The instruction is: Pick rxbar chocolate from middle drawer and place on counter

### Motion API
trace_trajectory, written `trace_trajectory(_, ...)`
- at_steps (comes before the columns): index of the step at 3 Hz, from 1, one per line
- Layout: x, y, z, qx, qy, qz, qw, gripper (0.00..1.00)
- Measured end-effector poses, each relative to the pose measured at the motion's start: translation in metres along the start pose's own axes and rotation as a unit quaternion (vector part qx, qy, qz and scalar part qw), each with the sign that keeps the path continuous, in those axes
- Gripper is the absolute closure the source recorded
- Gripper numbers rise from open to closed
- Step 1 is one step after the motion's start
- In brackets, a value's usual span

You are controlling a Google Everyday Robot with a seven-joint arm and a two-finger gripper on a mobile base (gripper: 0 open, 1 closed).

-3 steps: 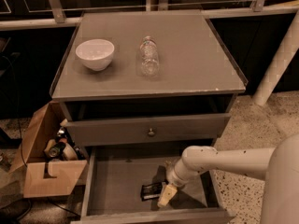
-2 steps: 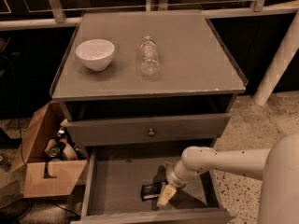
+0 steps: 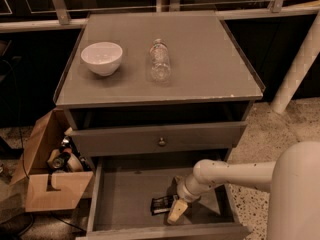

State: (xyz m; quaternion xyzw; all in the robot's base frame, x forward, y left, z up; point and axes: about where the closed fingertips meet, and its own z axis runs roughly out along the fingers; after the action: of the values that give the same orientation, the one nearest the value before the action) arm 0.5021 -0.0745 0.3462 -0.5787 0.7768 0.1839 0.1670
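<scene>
The rxbar chocolate [image 3: 162, 204] is a small black bar lying flat on the floor of the open middle drawer [image 3: 125, 196], near its front middle. My gripper [image 3: 176, 209] reaches down into the drawer from the right, its pale fingertip [image 3: 174, 213] right beside the bar's right end. The white arm comes in from the lower right. The counter [image 3: 200, 64] is the flat grey cabinet top above.
A white bowl [image 3: 102, 58] and a clear plastic bottle [image 3: 160, 61] lie on the counter. The upper drawer front with a round knob [image 3: 161, 142] is slightly out above the open drawer. A cardboard box [image 3: 50, 174] with clutter stands at the left. A white post [image 3: 297, 64] stands at the right.
</scene>
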Motion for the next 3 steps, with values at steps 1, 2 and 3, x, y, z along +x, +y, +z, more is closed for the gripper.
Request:
trace_trajectory(1, 0.0035, 0.0018, 0.0078, -0.005, -0.001, 0.006, 1.0, 0.0)
trace_trajectory(2, 0.0035, 0.0018, 0.0078, -0.005, -0.001, 0.006, 1.0, 0.19)
trace_trajectory(3, 0.0035, 0.0018, 0.0079, -0.005, -0.001, 0.006, 1.0, 0.42)
